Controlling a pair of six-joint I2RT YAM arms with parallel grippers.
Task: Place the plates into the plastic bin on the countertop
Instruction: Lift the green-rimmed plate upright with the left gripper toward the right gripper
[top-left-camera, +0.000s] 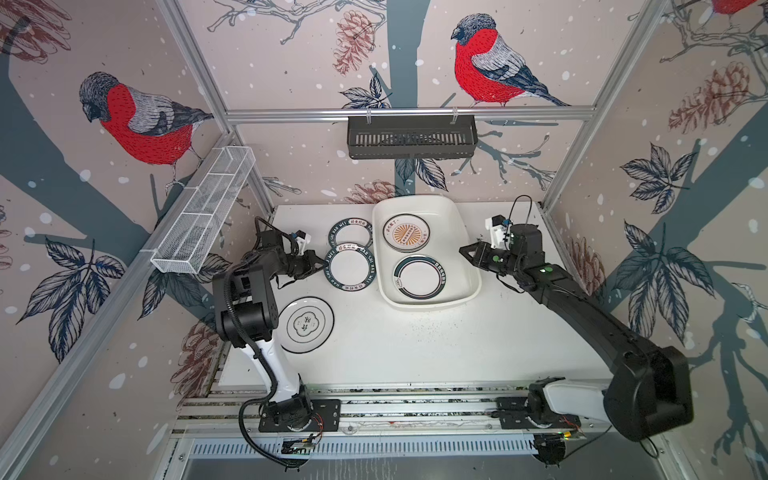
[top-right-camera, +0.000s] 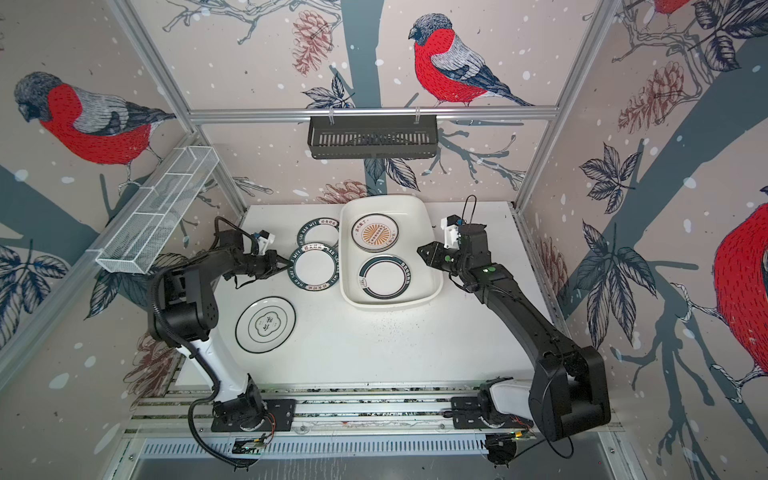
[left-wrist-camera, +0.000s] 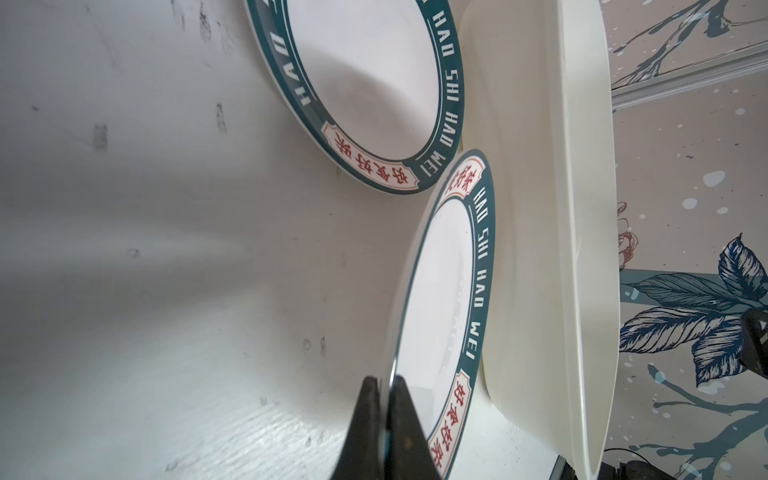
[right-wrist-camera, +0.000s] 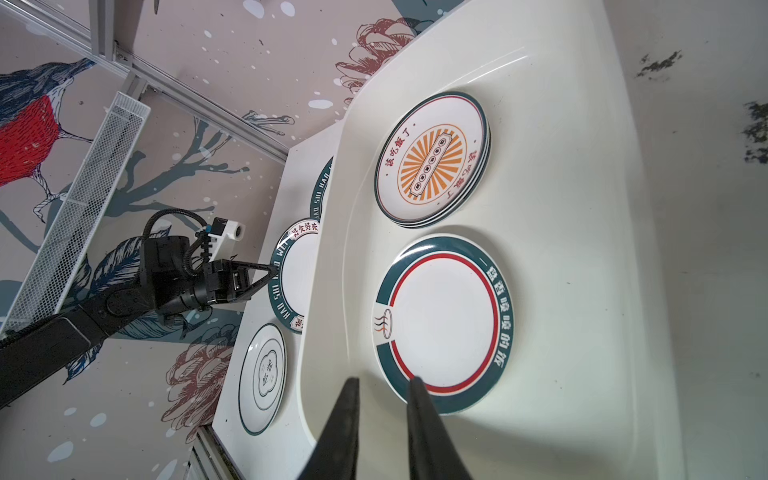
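My left pincer (top-left-camera: 319, 264) is clenched on the rim of a teal lettered plate (top-left-camera: 350, 269), which is just beside the plastic bin (top-left-camera: 419, 306), at its 9 o'clock. My right pincer (top-left-camera: 465, 250) is a little apart and holds nothing, at the bin's 3 o'clock rim. In the bin lie a sunburst plate (top-left-camera: 407, 237) and a red-ringed plate (top-left-camera: 419, 277) — the bin sits toward 12 o'clock on the bench (top-left-camera: 415, 345).

Plates (right-wrist-camera: 444, 320): smooth, glossy glaze. Bin (right-wrist-camera: 561, 208): smooth white plastic with a soft sheen. Countertop (left-wrist-camera: 145, 249): matt white, scuffed and speckled; tray (top-left-camera: 203, 212): white wire mesh; rails (top-left-camera: 407, 113): brushed metal.
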